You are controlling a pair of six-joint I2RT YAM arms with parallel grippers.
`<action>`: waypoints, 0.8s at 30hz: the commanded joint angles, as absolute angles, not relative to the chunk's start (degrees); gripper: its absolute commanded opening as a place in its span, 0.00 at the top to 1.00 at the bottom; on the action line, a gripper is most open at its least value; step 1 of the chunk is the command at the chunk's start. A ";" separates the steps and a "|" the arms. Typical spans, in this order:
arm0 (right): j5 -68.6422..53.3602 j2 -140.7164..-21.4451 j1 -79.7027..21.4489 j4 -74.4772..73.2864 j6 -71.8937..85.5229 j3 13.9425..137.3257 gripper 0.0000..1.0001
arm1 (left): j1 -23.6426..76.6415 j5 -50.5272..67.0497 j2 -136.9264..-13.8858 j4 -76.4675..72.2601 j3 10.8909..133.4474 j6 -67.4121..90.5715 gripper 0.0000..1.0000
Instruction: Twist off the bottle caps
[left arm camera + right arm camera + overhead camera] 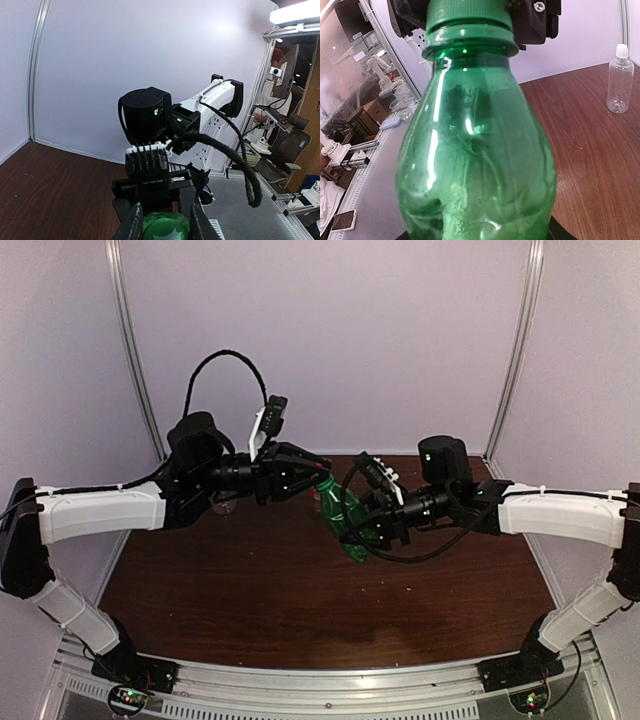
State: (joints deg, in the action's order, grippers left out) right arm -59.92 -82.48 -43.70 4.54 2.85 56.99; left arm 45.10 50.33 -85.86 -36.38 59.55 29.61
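The left gripper [316,473] is clamped tight on the green cap [469,14], one finger [132,225] pressed to each side of it. The cap sits screwed on the neck of the green bottle [475,150], which hangs tilted in the air above the brown table [300,600], between the two arms. The right gripper [372,532] grasps the bottle's lower body, its jaws closed around it from the other side. Well apart, near the back wall, a clear bottle [620,82] stands upright on the table with its white cap [621,49] on.
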 commanded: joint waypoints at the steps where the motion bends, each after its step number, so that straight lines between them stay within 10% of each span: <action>1: -57.32 -81.81 -43.97 5.28 2.97 58.24 0.68 | 45.26 51.35 -86.16 -39.13 60.26 30.13 0.83; 6: -49.16 -81.02 -43.99 3.64 3.06 58.94 0.69 | 45.35 48.53 -85.70 -37.33 60.05 31.20 1.00; 24: -14.31 -80.27 -45.83 8.48 2.93 55.86 0.73 | 51.74 6.34 -85.38 -11.93 67.21 35.64 1.00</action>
